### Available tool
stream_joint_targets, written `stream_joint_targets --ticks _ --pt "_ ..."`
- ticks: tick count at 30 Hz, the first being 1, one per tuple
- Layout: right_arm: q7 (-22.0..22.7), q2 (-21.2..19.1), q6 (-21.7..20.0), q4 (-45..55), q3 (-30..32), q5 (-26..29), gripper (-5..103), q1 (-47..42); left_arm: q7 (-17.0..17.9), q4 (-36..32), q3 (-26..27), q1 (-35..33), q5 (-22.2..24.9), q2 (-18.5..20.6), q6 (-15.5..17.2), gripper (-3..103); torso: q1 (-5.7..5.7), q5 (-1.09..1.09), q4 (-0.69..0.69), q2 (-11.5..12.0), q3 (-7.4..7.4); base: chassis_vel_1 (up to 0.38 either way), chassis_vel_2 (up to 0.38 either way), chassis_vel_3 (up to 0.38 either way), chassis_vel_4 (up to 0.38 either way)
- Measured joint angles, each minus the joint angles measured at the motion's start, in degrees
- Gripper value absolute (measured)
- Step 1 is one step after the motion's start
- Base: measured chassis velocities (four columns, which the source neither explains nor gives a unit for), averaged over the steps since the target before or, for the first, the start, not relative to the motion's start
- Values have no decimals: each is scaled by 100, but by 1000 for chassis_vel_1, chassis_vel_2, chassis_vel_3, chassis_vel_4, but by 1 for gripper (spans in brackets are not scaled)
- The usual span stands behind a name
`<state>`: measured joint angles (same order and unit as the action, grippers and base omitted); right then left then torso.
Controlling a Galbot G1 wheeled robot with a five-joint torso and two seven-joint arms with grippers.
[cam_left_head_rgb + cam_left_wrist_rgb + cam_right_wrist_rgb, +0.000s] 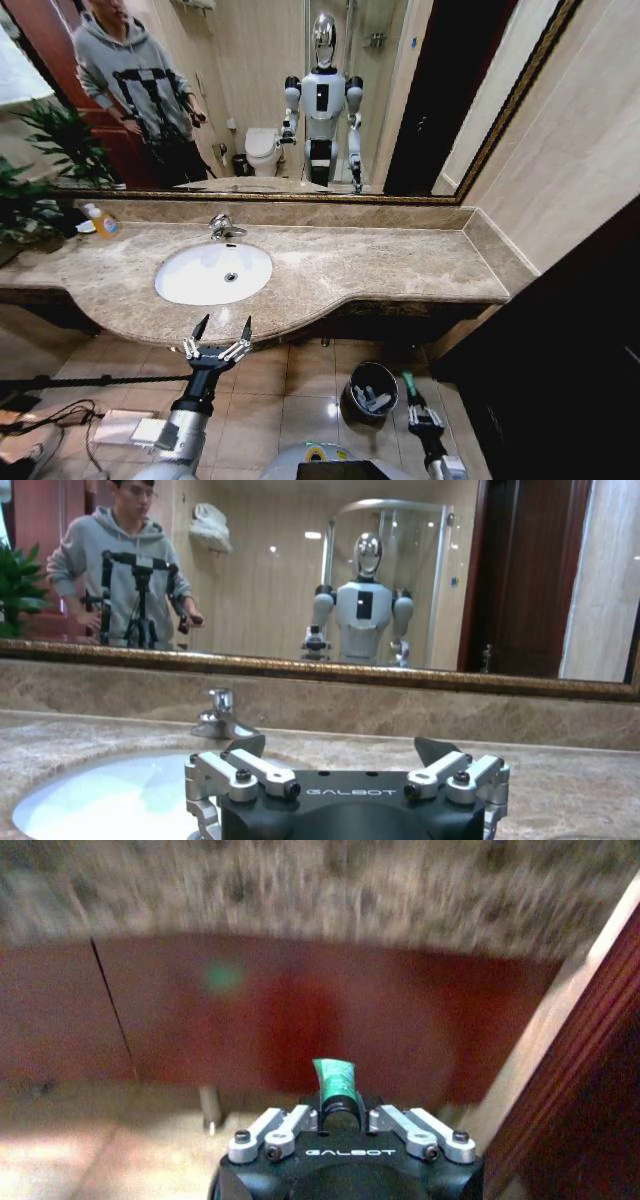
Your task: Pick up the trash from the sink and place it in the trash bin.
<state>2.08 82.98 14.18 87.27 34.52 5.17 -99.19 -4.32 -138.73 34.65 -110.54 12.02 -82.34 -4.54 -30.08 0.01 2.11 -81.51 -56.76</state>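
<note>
We see our left gripper (220, 332) held in front of the bench (380, 270), just short of its curved front edge and level with the sink (213, 273), its fingers (246, 744) spread wide apart with nothing between them. In the left wrist view the same gripper (340, 748) faces the white basin (110, 799) and the chrome faucet (220, 716) behind it, and the basin looks bare in both views that show it. Our right gripper (410, 385) is low on the right, beside the trash bin (368, 390) that stands on the tiled floor (280, 400) under the bench's overhang. Its fingers (300, 1121) are pressed in on a short green tube (336, 1081), which pokes out past the tips, pointing toward the red-brown cabinet front (250, 1012) below the marble edge. Inside the bin we can make out a few pale items (372, 401), lying at the bottom. A yellow-orange soap bottle (103, 222) stands far back on the bench's left.
</note>
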Motion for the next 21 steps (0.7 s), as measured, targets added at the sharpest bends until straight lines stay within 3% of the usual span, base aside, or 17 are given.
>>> stream_joint_targets --ticks 10,21 --pt "-206 -167 -965 -1589 -363 -98 21 1442 0 1 0 0 0 0 0 100 0 -1 0 0 0 0 0 0 0" --pt "-317 4 -1343 -3182 -506 -93 21 2570 0 1 0 0 0 0 0 100 0 -1 0 1 0 0 0 0 0"
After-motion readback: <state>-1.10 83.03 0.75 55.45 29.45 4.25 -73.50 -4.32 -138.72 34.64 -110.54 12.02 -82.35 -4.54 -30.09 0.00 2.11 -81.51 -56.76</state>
